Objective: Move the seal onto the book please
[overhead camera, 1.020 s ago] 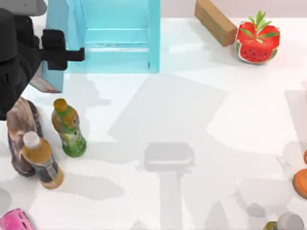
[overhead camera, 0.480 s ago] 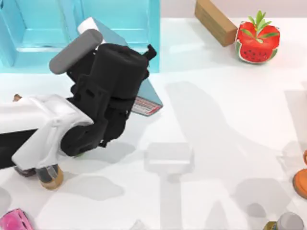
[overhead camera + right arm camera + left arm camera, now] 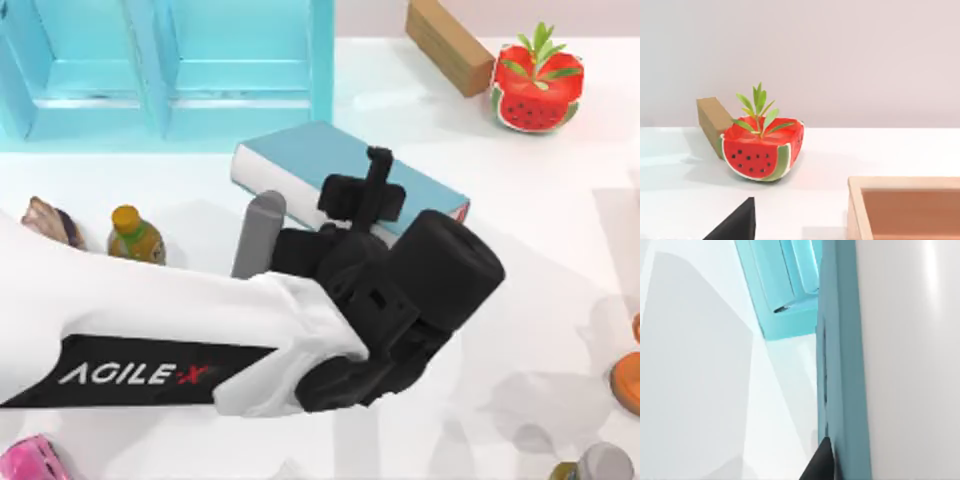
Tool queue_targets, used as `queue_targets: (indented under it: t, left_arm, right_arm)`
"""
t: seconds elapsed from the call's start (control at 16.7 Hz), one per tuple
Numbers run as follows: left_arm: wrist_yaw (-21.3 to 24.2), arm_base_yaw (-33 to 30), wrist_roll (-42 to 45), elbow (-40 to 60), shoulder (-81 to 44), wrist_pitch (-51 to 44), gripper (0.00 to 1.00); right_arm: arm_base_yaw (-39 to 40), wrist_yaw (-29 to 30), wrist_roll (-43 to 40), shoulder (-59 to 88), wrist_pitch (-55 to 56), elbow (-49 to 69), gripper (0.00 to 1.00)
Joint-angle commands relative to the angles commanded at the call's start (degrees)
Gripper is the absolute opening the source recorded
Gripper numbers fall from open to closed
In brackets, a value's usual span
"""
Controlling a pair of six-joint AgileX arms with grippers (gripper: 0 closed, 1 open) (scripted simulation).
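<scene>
Left jaws (image 3: 372, 200) grip one book (image 3: 330, 165); one bottle (image 3: 135, 235) stands beside.

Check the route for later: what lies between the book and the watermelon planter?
In the top view, bare white table lies between the book and the watermelon planter.

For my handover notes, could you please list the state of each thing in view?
book: held in the left gripper, left arm over its near end, no seal on it.
left gripper: gripping the book.
green bottle: upright.
watermelon planter: upright, at the table's far right.
shelf unit: standing at the back.
</scene>
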State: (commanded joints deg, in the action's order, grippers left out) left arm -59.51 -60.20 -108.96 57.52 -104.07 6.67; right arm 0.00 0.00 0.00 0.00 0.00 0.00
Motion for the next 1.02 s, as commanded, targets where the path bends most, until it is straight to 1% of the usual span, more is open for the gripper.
queue_targets:
  t: [0.18, 0.36, 0.48, 1.02]
  left_arm:
    - [-5.34, -4.69, -12.93, 2.31, -4.54, -0.94, 0.0]
    - [-8.58, -7.71, -20.39, 3.91, -7.46, -1.7, 0.0]
    - [-9.45, -8.56, -22.4, 4.38, -8.3, -1.95, 0.0]
    - [-9.58, -8.83, -23.19, 4.2, -8.12, -2.9, 0.0]
  right_arm:
    - [0.0, 0.0, 0.0, 0.0, 0.0, 0.0, 1.0]
    - [0.0, 0.0, 0.0, 0.0, 0.0, 0.0, 1.0]
    - [0.0, 0.0, 0.0, 0.0, 0.0, 0.0, 1.0]
    - [0.0, 0.0, 0.0, 0.0, 0.0, 0.0, 1.0]
